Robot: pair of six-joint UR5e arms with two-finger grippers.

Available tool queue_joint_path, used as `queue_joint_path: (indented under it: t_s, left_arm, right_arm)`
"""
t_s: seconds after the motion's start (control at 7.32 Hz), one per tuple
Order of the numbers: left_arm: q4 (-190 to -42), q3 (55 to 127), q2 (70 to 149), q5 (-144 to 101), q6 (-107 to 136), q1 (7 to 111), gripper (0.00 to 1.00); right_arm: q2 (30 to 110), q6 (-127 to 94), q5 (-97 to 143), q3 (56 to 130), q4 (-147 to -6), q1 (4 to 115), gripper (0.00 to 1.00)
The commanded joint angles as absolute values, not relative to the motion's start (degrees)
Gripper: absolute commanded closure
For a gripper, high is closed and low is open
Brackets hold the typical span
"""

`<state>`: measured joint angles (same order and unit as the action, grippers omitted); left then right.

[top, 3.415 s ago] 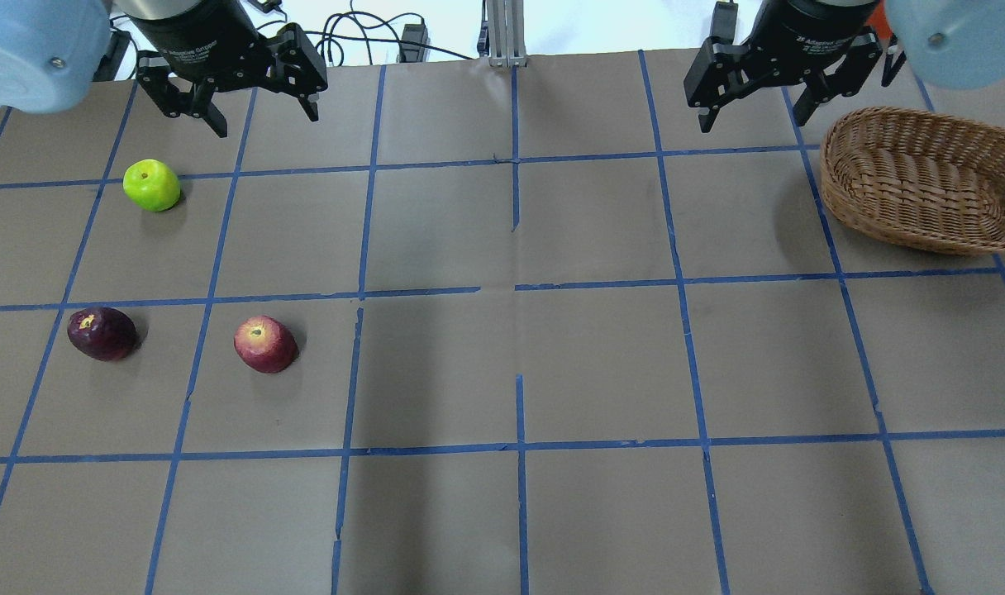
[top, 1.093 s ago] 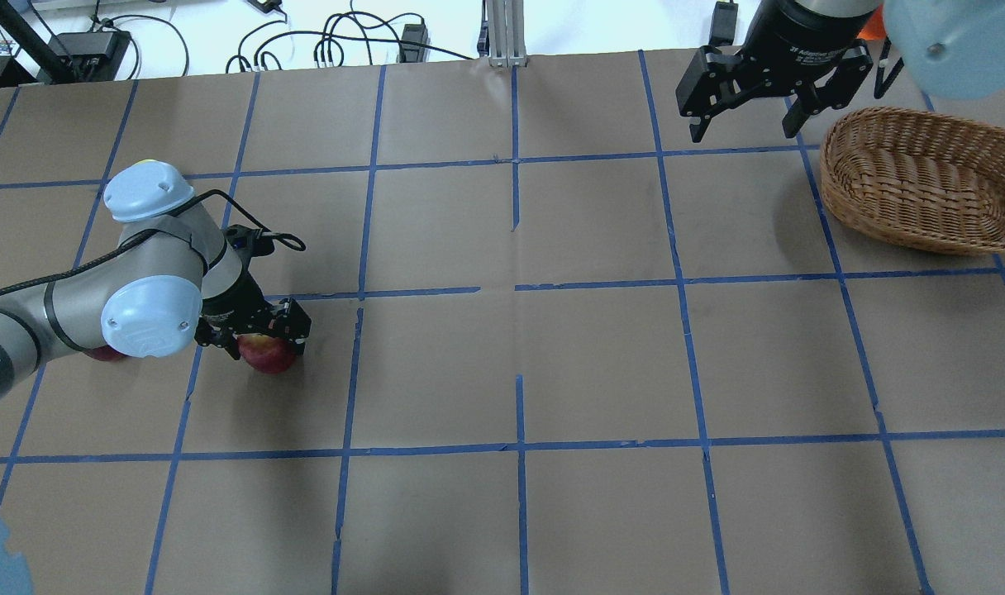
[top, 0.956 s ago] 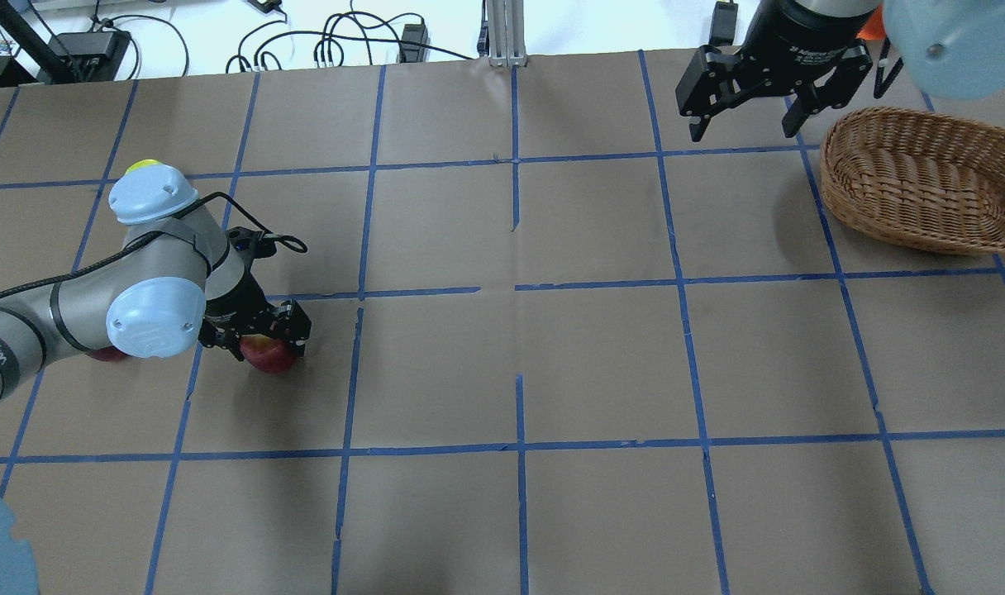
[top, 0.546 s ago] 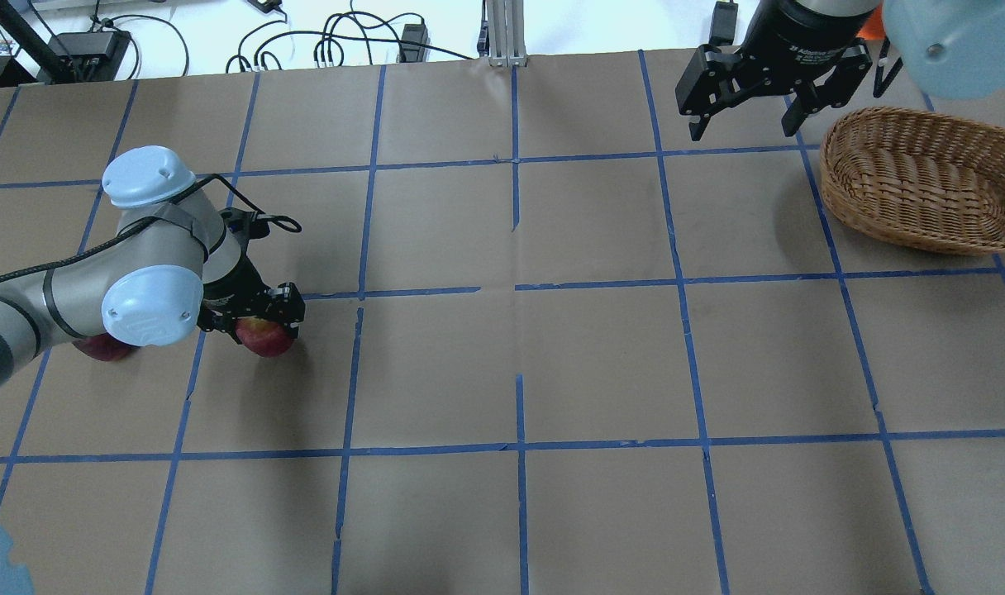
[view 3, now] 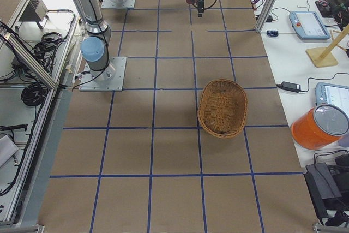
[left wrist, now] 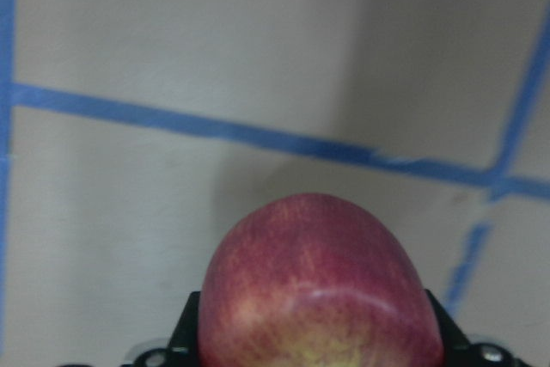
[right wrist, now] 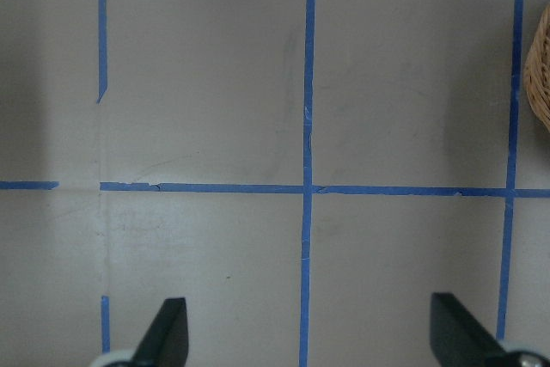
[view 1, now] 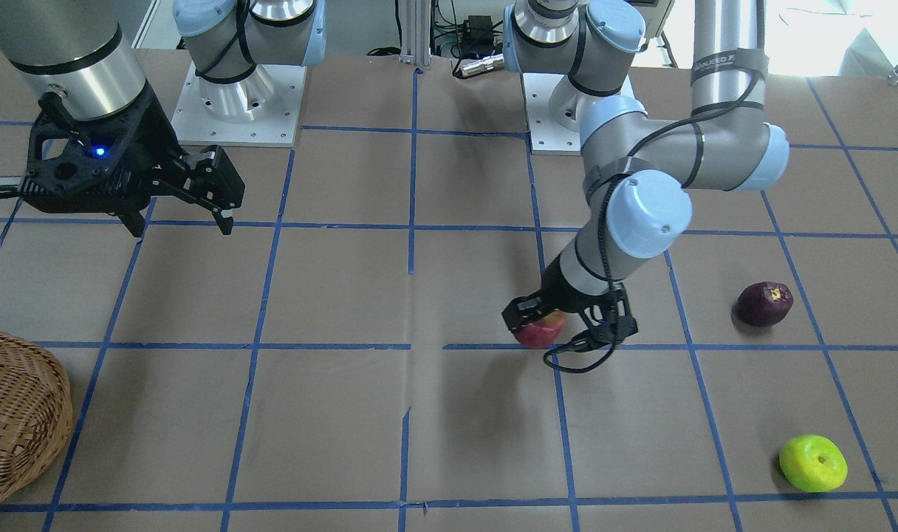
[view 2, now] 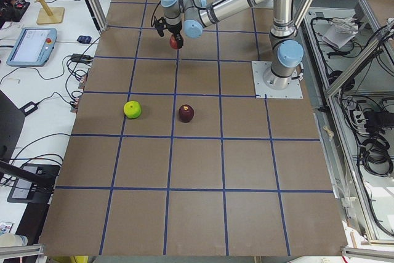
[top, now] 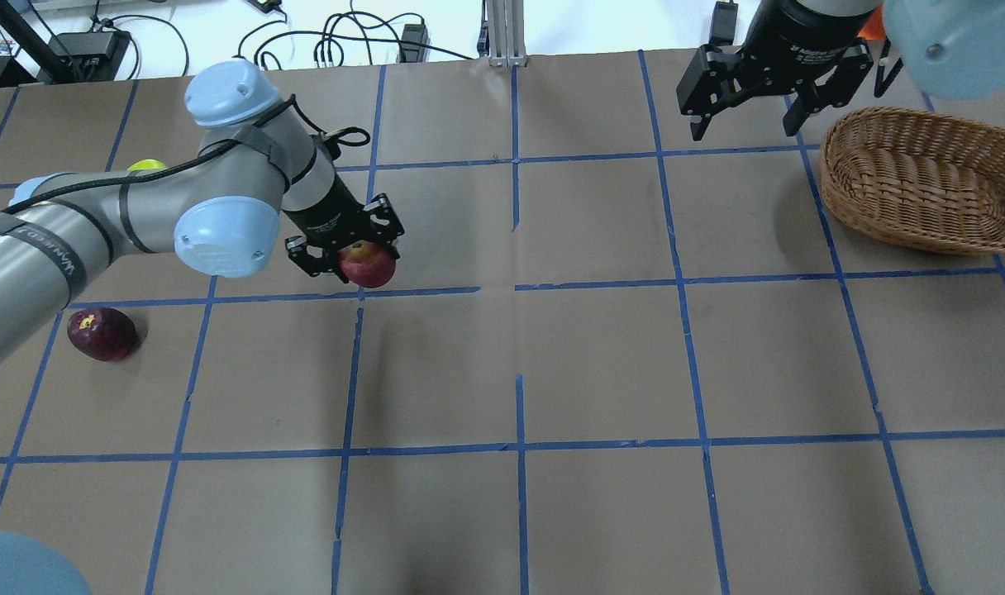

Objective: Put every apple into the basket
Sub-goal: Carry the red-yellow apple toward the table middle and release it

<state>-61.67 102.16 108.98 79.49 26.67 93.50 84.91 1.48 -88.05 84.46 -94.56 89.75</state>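
Note:
My left gripper (top: 350,258) is shut on the red apple (top: 370,268) and holds it above the table, left of centre. The apple fills the bottom of the left wrist view (left wrist: 322,290) and shows in the front view (view 1: 539,330). The dark purple apple (top: 102,333) lies at the left edge. The yellow-green apple (view 1: 812,463) lies farther out on the left, mostly hidden by my left arm in the overhead view. The wicker basket (top: 924,182) stands at the far right. My right gripper (top: 771,95) is open and empty, hovering just left of the basket.
Brown paper with a blue tape grid (top: 519,285) covers the table. Cables and power bricks (top: 345,41) lie beyond the far edge. The basket's rim shows at the right edge of the right wrist view (right wrist: 541,83).
My left gripper has lifted the red apple off the table and carried it to the right, uncovering the purple apple. The right arm has not moved.

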Motion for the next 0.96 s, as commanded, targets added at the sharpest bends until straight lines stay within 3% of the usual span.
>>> queue_joint_path:
  t_s: [0.0,0.27,0.41,0.68,0.82]
  left_arm:
    - [-52.8,100.1,114.3,77.6,37.7,103.8,1.0]
    - [-46.6,100.1,119.9,77.4,39.4,106.8,0.96]
    - [-46.8,100.1,120.3,77.8,39.1,107.0,0.01]
    - [-52.8,97.9,116.4,78.0,37.9,105.7,0.0]
    - [-64.6,93.1,113.0,78.3,36.3,103.9,0.0]
  right_arm:
    - [84.9,1.6,-88.0,84.5,-94.6,89.7,0.0]
    - [85.1,1.6,-88.7,84.5,-94.2,89.7,0.0]
    - [85.2,1.6,-88.8,84.5,-94.6,89.7,0.0]
    - [84.9,1.5,-88.7,84.5,-94.8,89.6,0.0]
    - [84.7,1.4,-88.8,84.5,-94.1,89.4,0.0]
